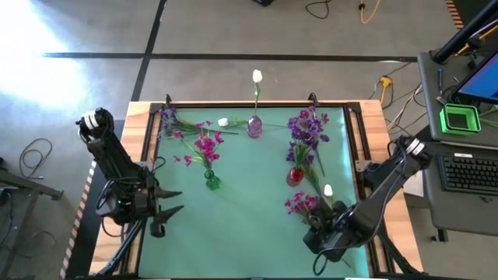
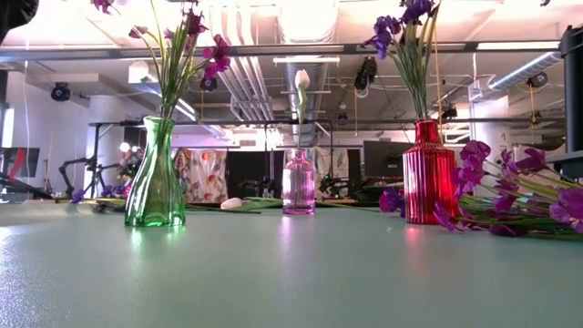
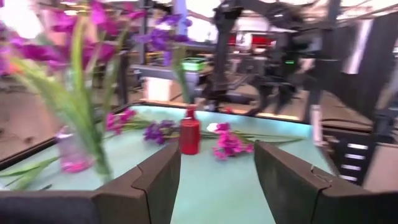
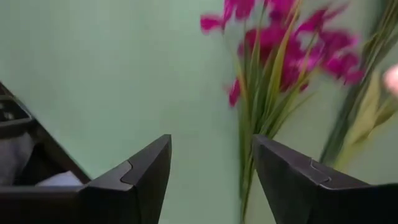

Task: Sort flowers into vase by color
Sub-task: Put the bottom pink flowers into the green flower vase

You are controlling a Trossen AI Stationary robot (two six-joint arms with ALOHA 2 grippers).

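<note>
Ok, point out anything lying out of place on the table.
Loose flowers lie flat on the mat instead of standing in vases: a magenta cluster and white bud by the right end effector, a white bud and purple stems at the far edge.

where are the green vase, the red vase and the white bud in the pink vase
green vase (image 2: 156,187), low view, on its glass body
red vase (image 2: 429,178), low view, on its ribbed body
white bud (image 1: 257,76), high view, on the bloom
</note>
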